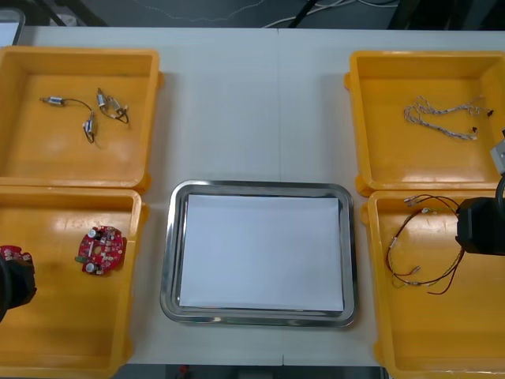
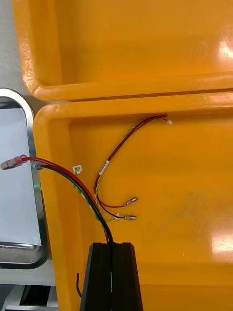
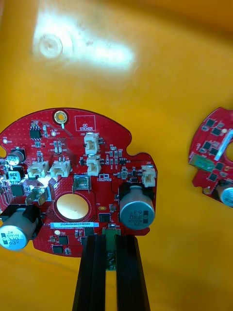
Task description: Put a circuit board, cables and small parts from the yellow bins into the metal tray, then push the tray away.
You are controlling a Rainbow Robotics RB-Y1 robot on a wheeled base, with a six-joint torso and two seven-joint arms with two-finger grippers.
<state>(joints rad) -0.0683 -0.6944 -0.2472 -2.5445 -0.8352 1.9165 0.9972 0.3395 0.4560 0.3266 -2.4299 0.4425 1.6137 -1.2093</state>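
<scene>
You had the left gripper (image 3: pixel 110 239) at the lower left of the front view, over the near left yellow bin (image 1: pixel 132 268). Its fingers (image 3: pixel 92 272) stood only a narrow way apart, pinched on the edge of a round red circuit board (image 3: pixel 73 184) at a small green tab. That board hung between them above the bin floor, and a second board (image 1: pixel 100 249) lay flat in the same bin, just to the right of the held one. You had the right gripper (image 2: pixel 112 245) at the right edge of the front view, over the near right bin (image 1: pixel 377 316). Its fingers were pressed almost together on a red and black cable (image 2: pixel 82 189), which rose out from between them and ran toward the bin wall beside the metal tray (image 1: pixel 170 260). A second cable (image 2: pixel 103 167) of the same colours lay loose on that bin's floor. The tray sat at the centre of the frame between the bins, white inside. At the upper right a twisted pale cable (image 1: pixel 442 118) lay in the far bin, and at the upper left small metal parts (image 1: pixel 99 110) on black leads lay in theirs.
</scene>
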